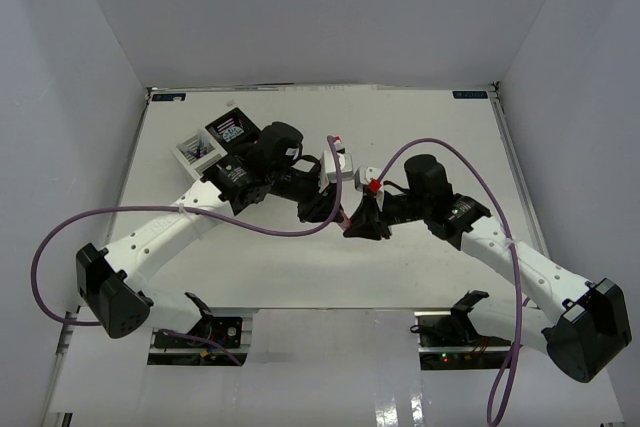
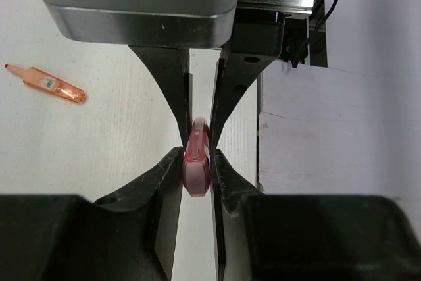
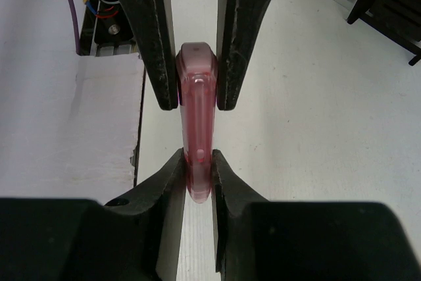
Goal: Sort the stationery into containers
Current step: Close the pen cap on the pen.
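Both arms are folded in toward the middle of the bench (image 1: 420, 267), and their tips meet almost nose to nose. The left arm rises from its base at the near left corner and slants far and right toward the organiser. It bends sharply there, so its forearm runs to the right. The right arm climbs from the near right corner, slants far and left, then dips at the wrist to point left and slightly near.

A pink highlighter (image 3: 197, 97) is caught between them, and both arms have hold of it. The left tool (image 2: 196, 162) is drawn in narrow, with its two fingers (image 2: 172, 176) pressed flat against the sides of one end. The right tool (image 3: 197, 169) is just as narrow and clamps the other end. From each wrist camera the other arm's fingers show at the top of the view, set against the same pink body. It sits clear of the bench.

The containers are at the far left, beside the left arm's bend. A low white compartment (image 1: 198, 153) is joined to a taller black compartment (image 1: 232, 131) just to its right. The elbow partly hides the cluster.

An orange highlighter (image 2: 49, 84) lies flat on the bench, well apart from the two tools. It shows only from the left wrist.
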